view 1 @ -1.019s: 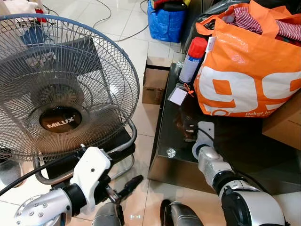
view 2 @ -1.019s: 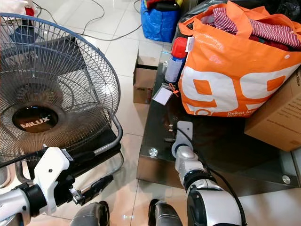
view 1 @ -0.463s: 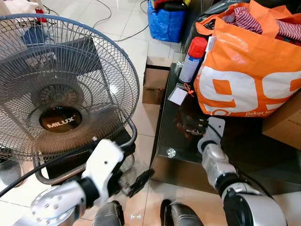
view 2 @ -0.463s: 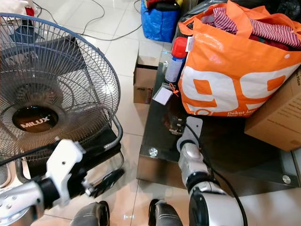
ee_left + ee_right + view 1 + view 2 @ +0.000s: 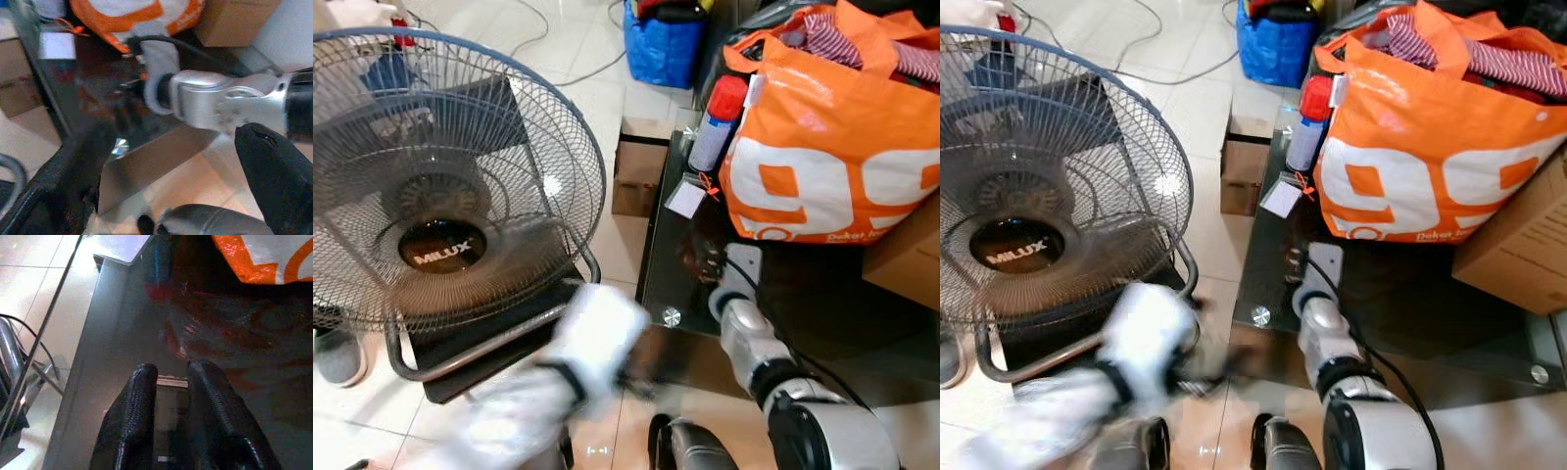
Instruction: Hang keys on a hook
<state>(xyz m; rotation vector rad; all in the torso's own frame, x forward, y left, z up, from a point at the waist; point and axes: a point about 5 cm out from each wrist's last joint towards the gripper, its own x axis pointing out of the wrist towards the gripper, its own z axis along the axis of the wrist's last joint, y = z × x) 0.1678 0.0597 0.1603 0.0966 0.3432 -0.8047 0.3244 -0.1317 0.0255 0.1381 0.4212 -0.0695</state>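
Early stage of the task, judged from layout: pickup under way, hanging not begun.

Large floor fan at robot's left, on tiled floor. Orange bag stuffed with striped cloth, at far right of dark glass counter; brown box beside it. Red-capped spray can and white tag at counter's far end.

Right gripper down on the glass near the counter's front edge, fingers drawn narrow with a thin gap; small metal object between the tips, probably the keys, too dark to confirm a firm hold. Left gripper blurred, low before the counter's front face, fingers spread wide, empty.

No hook identifiable. Remaining, by judgement: secure keys, lift, find hook, hang.
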